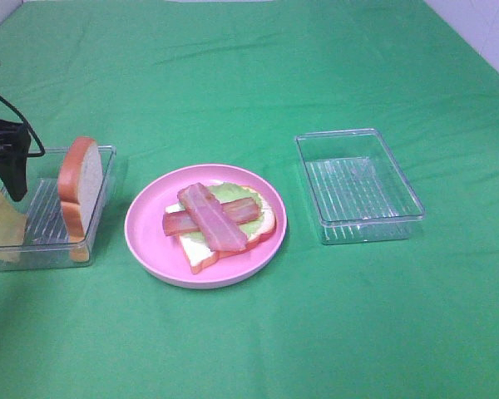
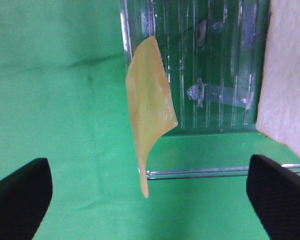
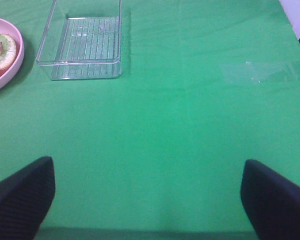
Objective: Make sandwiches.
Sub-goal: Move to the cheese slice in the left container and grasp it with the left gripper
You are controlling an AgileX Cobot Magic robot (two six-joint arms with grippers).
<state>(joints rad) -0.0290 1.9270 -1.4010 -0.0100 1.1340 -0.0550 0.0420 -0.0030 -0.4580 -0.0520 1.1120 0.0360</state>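
Observation:
An open sandwich (image 1: 220, 220) lies on the pink plate (image 1: 150, 237): a white bread slice, green lettuce and two crossed bacon strips on top. A second bread slice (image 1: 79, 187) stands on edge in the left clear tray (image 1: 46, 216). A yellow cheese square (image 1: 0, 220) leans over that tray's outer wall. My left gripper (image 1: 12, 179) hangs open just above and behind the cheese, holding nothing. The left wrist view shows the cheese (image 2: 150, 115) draped over the tray rim (image 2: 215, 172), with bread (image 2: 290, 75) beside it and the left gripper (image 2: 150, 205) open before them. My right gripper (image 3: 147, 205) is open over bare cloth.
An empty clear tray (image 1: 358, 184) sits right of the plate, and it shows in the right wrist view as the tray (image 3: 82, 42) beside the plate's edge (image 3: 17, 60). Green cloth covers the whole table. A black cable loops by the left arm.

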